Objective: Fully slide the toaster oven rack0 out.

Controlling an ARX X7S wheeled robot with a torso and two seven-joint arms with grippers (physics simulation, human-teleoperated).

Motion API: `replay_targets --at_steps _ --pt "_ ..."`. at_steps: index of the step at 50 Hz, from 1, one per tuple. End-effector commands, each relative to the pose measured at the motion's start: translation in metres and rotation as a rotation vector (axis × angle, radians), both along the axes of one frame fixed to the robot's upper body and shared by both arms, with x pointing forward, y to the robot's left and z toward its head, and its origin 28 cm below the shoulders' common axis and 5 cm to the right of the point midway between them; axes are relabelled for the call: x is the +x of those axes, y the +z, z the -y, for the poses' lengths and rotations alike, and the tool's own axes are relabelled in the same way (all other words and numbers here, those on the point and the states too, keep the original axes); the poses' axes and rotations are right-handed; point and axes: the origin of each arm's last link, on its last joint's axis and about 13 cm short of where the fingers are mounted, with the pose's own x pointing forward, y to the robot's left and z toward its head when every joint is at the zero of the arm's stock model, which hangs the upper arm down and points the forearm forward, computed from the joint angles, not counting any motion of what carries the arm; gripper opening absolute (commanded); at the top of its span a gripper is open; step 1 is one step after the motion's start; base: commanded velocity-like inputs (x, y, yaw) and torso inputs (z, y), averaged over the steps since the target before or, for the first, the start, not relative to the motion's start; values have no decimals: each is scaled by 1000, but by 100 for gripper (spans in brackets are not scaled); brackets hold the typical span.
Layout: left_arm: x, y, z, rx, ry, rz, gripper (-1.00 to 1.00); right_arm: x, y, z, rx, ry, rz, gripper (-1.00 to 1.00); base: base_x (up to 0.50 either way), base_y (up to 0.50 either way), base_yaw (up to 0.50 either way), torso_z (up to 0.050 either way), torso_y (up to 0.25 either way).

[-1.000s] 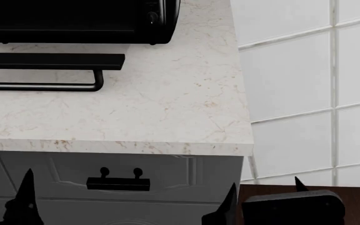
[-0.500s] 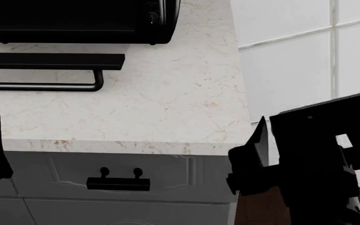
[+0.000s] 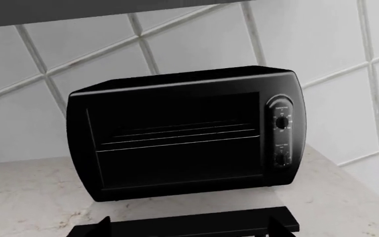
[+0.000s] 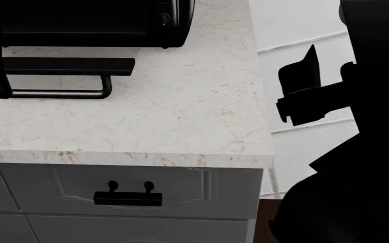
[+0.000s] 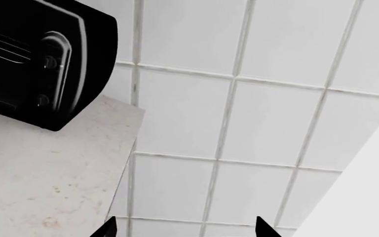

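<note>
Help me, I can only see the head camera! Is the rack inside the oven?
Observer: Yes. The left wrist view shows the rack sitting inside the oven, not pulled out.
Operator: How many knobs does it have?
Observer: Two knobs, one above the other on the front panel.
Operator: What is my right end effector pointing at?
Observer: The right end effector is open and faces the tiled wall, off to the oven's knob side.
</note>
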Motion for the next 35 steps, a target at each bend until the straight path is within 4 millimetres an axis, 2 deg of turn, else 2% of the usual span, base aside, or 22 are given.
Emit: replay_targets --at_steps 1,3,6,12,14,17,23,24,35 --pt "8 31 -5 4 -13 17 100 12 18 8 30 -4 -1 100 0 0 0 0 0" --pt "7 21 -1 5 -15 16 100 11 18 8 35 0 3 100 301 -104 0 0 0" --pt "7 27 -2 0 -18 14 100 12 19 8 30 -1 0 100 500 -201 0 0 0" --pt "3 21 -7 -29 -21 3 100 13 19 2 19 22 -6 100 499 -181 0 0 0" --pt "5 24 -7 -35 -16 2 100 13 18 0 11 26 -11 100 246 -6 0 0 0" --pt "4 18 -10 -43 -10 0 100 15 20 -1 -1 32 -15 100 268 0 0 0 0" --pt "6 22 -11 -51 -8 -6 100 18 18 -3 0 40 -31 100 500 0 0 0 0" --pt "5 17 -10 -52 -7 -7 100 18 18 -3 -2 40 -32 100 500 0 0 0 0" --pt "3 14 -9 -48 -12 -12 100 17 9 -2 13 45 -48 100 500 0 0 0 0"
